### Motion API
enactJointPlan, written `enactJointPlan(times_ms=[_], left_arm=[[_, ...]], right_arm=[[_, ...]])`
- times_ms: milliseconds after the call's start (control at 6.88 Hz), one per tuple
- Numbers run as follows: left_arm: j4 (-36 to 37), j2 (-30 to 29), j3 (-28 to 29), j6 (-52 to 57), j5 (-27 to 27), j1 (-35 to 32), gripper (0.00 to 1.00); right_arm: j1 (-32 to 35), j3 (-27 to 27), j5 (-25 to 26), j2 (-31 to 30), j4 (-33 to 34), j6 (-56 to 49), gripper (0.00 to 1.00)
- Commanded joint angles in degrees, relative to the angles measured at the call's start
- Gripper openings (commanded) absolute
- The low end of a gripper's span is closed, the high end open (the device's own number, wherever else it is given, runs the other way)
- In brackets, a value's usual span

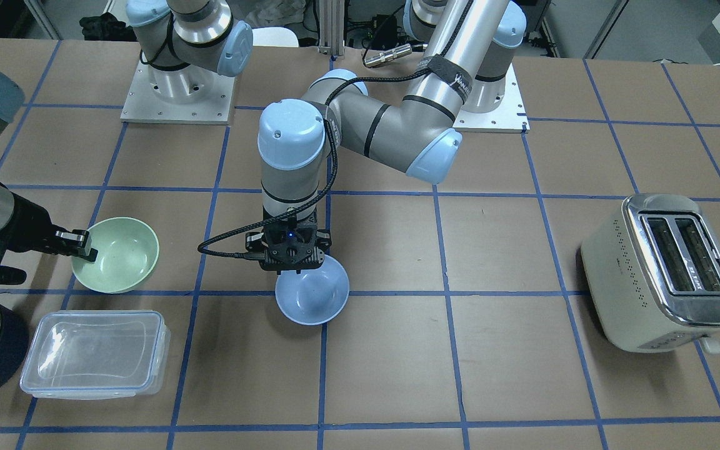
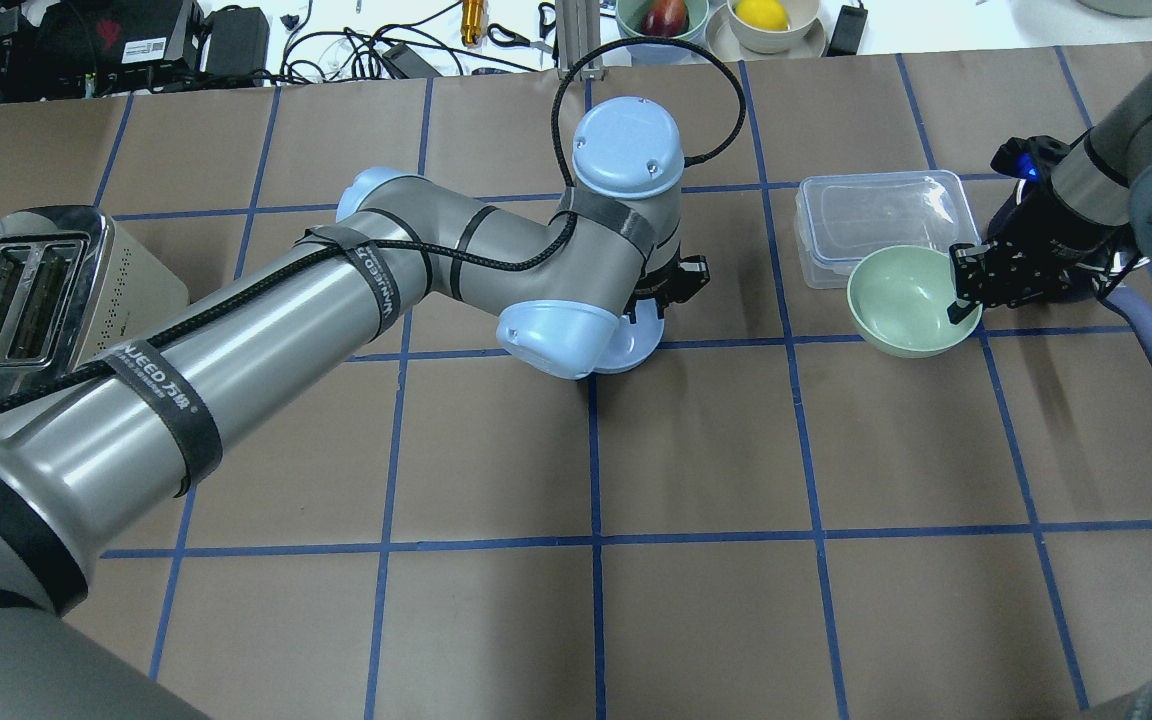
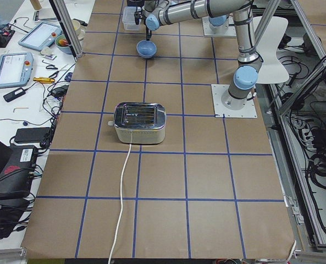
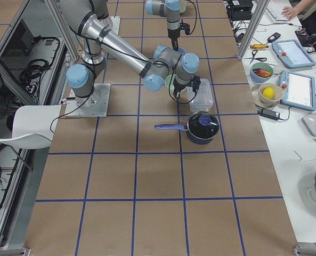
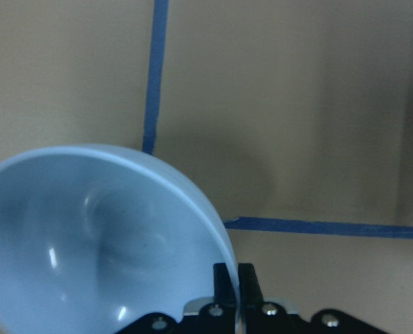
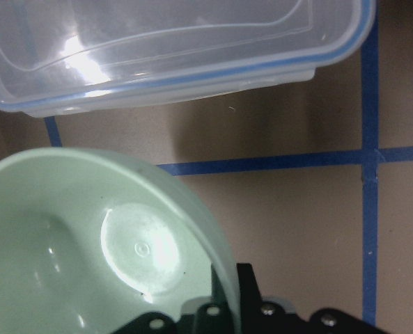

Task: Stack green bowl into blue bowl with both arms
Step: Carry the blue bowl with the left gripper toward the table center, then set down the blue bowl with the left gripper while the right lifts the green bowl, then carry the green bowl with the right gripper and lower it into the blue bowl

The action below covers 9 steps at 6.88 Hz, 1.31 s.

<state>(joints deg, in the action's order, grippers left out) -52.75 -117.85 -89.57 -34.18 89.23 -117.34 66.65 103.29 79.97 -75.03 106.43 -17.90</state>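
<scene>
Left gripper [image 1: 291,261] nearly closed, pinching blue bowl [image 1: 313,300] rim, one finger inside, one outside; bowl hangs above tape crossing mid-table. On your left, right gripper [image 1: 83,245] pinches green bowl [image 1: 119,259] rim likewise. Bowls well apart. Clear container [image 1: 94,353] just beside green bowl; toaster [image 1: 660,272] far to your right.

The green bowl [image 1: 119,256] and blue bowl [image 1: 313,297] look smooth matt plastic; the toaster [image 1: 663,272] top is shiny metal.
</scene>
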Motion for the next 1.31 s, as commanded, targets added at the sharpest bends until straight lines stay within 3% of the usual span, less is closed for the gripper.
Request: enactJointPlan(times_ms=[0,291,727,1018,1164], left_arm=[[-1.3,4.1,1.1,3.5,0.2,3.7,1.00],[-13.8,11.1,1.1,22.2,0.3,11.7,1.00],[-33.1,24.6,0.3,38.5,0.1,25.0,1.00],[-34.8,30.4,-0.2,40.9,0.3,28.4,1.00],[-31.1,30.6,-1.2,40.6,-0.5,28.7,1.00]], right_arm=[[2.3,-0.1,-0.4,-0.7,0.1,0.2,0.00],[11.0,-0.5,-3.6,-1.9,3.4,8.4,0.00],[26.6,-0.6,-3.9,-0.8,12.8,26.0,0.00],[32.9,-0.6,-4.9,2.6,16.8,29.8,0.00],[33.6,-0.6,-5.0,4.4,19.1,30.0,0.00]])
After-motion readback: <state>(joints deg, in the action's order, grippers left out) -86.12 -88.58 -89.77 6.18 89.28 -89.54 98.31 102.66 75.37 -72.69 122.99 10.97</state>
